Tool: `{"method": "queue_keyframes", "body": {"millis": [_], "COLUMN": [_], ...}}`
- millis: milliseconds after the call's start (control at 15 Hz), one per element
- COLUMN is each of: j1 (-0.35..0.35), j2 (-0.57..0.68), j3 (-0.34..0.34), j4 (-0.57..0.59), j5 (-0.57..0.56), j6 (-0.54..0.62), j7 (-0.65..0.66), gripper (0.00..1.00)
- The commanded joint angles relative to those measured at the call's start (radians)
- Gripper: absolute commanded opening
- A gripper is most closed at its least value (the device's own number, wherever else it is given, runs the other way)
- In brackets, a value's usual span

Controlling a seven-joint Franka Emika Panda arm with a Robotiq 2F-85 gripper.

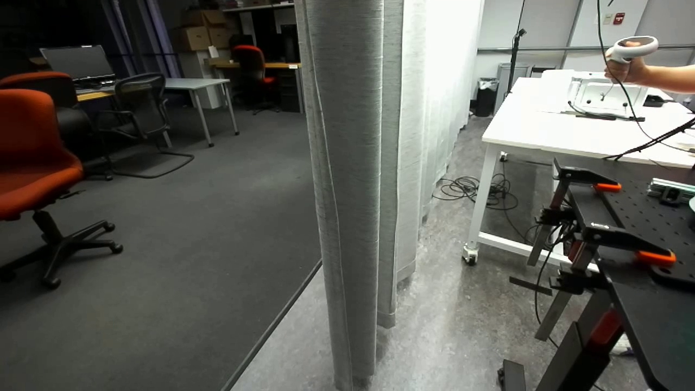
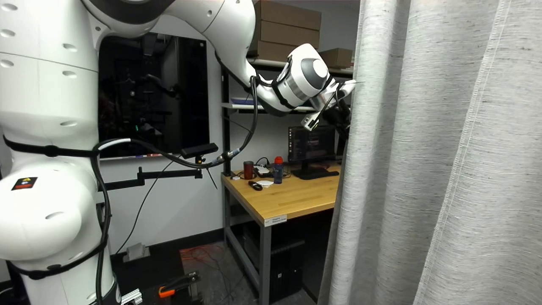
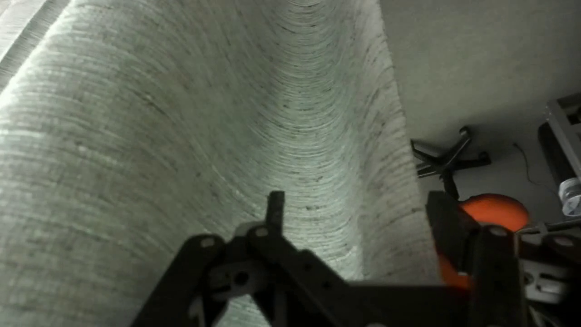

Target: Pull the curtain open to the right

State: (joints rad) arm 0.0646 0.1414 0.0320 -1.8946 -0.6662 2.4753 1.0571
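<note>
The curtain is tall, light grey ribbed fabric hanging in vertical pleats. It shows in both exterior views [image 1: 347, 190] [image 2: 427, 148] and fills much of the wrist view [image 3: 313, 113]. In the wrist view my gripper [image 3: 356, 200] is open, its two fingers wide apart. The curtain's free edge and a fold lie between the fingers, with the edge close to the right finger. I cannot tell whether they touch. In an exterior view the dark gripper [image 2: 342, 116] is partly hidden behind the curtain's near edge. The gripper is out of view in the remaining exterior view.
An orange office chair [image 1: 32, 146] stands on the carpet left of the curtain; its seat shows in the wrist view [image 3: 497, 211]. A white table [image 1: 521, 119] and black clamps [image 1: 624, 239] stand right of the curtain. A wooden desk [image 2: 292, 197] with a monitor stands behind the arm.
</note>
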Motion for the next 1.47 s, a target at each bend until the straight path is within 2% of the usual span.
{"method": "queue_keyframes", "body": {"millis": [0,267,467,800,1133,1200,1400], "j1": [0.032,0.028,0.004,-0.058,-0.135,-0.101,-0.107], "j2": [0.046,0.060,0.092,0.183,0.319,0.258,0.254], "j3": [-0.022,-0.032,-0.056,-0.140,-0.237,-0.254,-0.285], "j4": [0.067,0.080,0.110,0.181,0.349,0.269,0.242], "j5": [-0.032,0.001,0.047,0.163,0.275,0.240,0.225], "j6": [-0.028,-0.021,-0.020,-0.059,-0.158,-0.178,-0.206], "j7": [0.053,0.032,-0.012,-0.071,-0.137,-0.069,-0.037], "gripper": [0.49,0.18,0.00,0.01,0.01,0.01,0.01]}}
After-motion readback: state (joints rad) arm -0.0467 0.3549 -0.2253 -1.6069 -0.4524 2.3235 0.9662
